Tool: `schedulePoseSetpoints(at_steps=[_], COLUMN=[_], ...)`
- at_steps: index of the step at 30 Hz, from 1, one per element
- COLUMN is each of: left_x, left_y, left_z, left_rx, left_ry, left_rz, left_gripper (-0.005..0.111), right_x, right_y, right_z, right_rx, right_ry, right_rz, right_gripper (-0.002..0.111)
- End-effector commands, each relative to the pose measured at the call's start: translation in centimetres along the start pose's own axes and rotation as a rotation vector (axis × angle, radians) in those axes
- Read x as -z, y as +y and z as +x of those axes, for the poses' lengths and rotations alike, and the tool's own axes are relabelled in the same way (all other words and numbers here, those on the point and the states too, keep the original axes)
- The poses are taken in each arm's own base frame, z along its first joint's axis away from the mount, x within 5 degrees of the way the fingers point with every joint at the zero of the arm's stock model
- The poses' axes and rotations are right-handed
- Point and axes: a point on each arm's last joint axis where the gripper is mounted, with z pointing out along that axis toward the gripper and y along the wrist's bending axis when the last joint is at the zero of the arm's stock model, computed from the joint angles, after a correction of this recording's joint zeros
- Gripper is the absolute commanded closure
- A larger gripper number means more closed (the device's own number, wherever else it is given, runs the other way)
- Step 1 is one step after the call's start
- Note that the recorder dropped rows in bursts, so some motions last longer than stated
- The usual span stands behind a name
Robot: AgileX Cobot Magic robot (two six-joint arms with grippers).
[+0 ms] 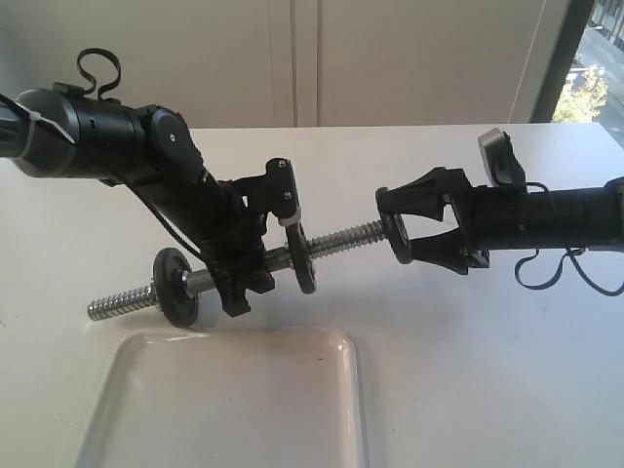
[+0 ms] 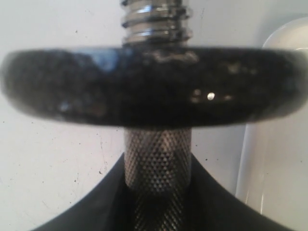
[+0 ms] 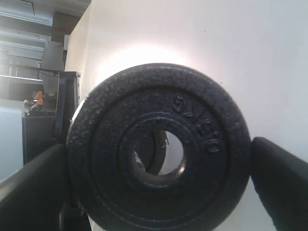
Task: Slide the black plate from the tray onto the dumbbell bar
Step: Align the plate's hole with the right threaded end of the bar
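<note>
My left gripper [image 1: 249, 261] is shut on the knurled middle of the dumbbell bar [image 1: 341, 238] and holds it tilted above the table. Black discs sit on the bar at each side of that grip [image 1: 175, 285] [image 1: 304, 255]. In the left wrist view the bar [image 2: 158, 159] rises between the jaws to a disc [image 2: 154, 86]. My right gripper [image 1: 402, 224] is shut on the black plate [image 1: 397, 229], held upright at the bar's right threaded tip. The right wrist view shows the plate [image 3: 202, 159] between the fingers [image 3: 279, 178], with the bar end off-centre behind its hole. The white tray [image 1: 353, 390] has nothing on it.
The tray lies at the table's near edge, below the lifted bar, and its rim [image 2: 279, 159] also shows in the left wrist view. A window strip [image 1: 595, 68] is at the far right. Loose cables hang from both arms.
</note>
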Motion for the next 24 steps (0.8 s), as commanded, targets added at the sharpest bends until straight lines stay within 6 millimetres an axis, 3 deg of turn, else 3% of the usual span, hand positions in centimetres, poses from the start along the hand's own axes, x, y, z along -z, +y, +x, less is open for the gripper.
schedulePoseSetpoints(at_steps=[1,11,24], left_x=[2.8,2.3,2.3], left_y=[0.8,1.0,1.2], left_z=[-2.0,-1.9,-1.9], left_rx=[0.039,0.043,0.044], left_ry=[-0.115,-0.111,-0.118], left_rz=[-0.094,-0.101,-0.124], left_gripper=[0.107,0.107,0.107], right_x=[0.4,1.2,0.5], right_y=[1.0,3.1,3.5], right_z=[-0.4,-0.8,-0.3], right_rx=[0.007,0.048,0.051], right_ry=[-0.028,-0.030,0.017], right_rz=[-0.071,-0.073,-0.070], right_gripper=[0.108,0.108,0.108])
